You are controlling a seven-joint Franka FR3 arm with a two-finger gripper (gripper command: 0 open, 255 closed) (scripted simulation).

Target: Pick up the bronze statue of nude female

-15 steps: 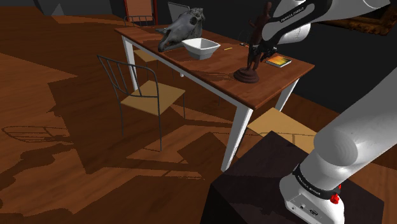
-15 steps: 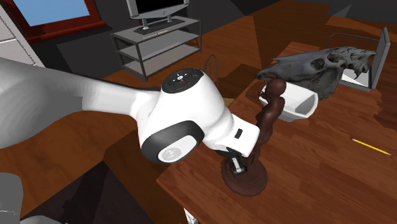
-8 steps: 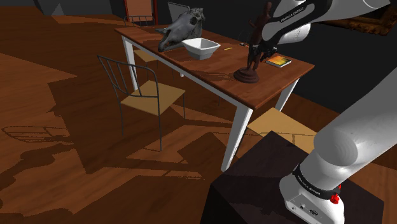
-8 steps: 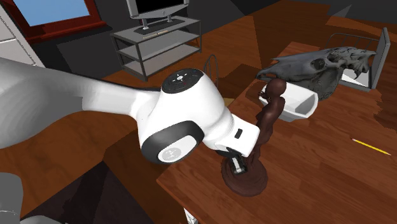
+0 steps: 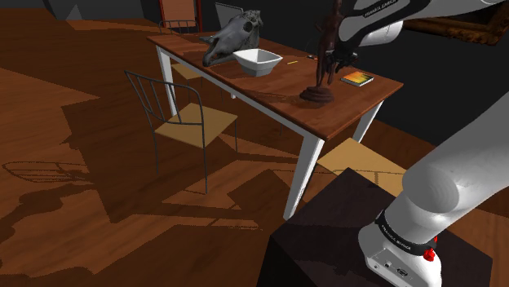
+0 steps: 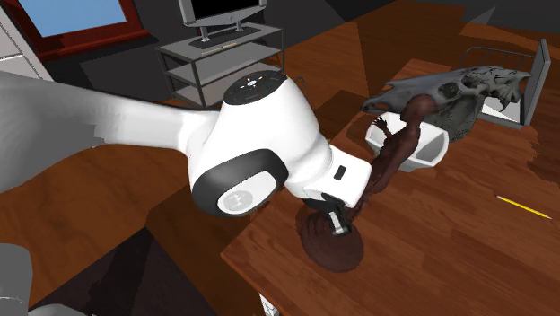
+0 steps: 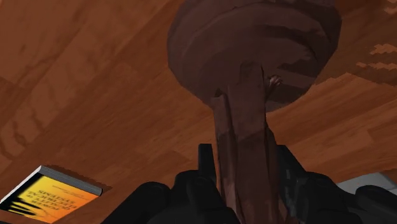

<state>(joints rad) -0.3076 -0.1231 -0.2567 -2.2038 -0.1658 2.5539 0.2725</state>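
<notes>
Wood floor everywhere, and nearest the shoulder camera sat the dark box stand [image 5: 367, 236] with the white arm reaching up over the brown-topped table [image 5: 269, 94]. At the near end of that table the black gripper [image 7: 245, 162] was clamped low on the legs of the dark brown statue [image 7: 245, 127], one finger pressed on each side, no gap I could spot.

Big change from half a second before: back then the round base was sitting flat and the figure stood straight. This time the whole statue [image 6: 395, 153] had tipped over, head leaning toward the bowl and skull in the second exterior view, and the base looked to have come up off the wood, with a shadow under it in the wrist view. So my guess was the lift had started and the grip was carrying it, just barely. That lean bugged me a bit, the thing might pivot between the fingers.

Just beside it lay the orange-covered book [image 5: 356, 78]. Further along were the white bowl [image 5: 258, 60], then the grey animal skull [image 5: 231, 37] at the far end.
</notes>
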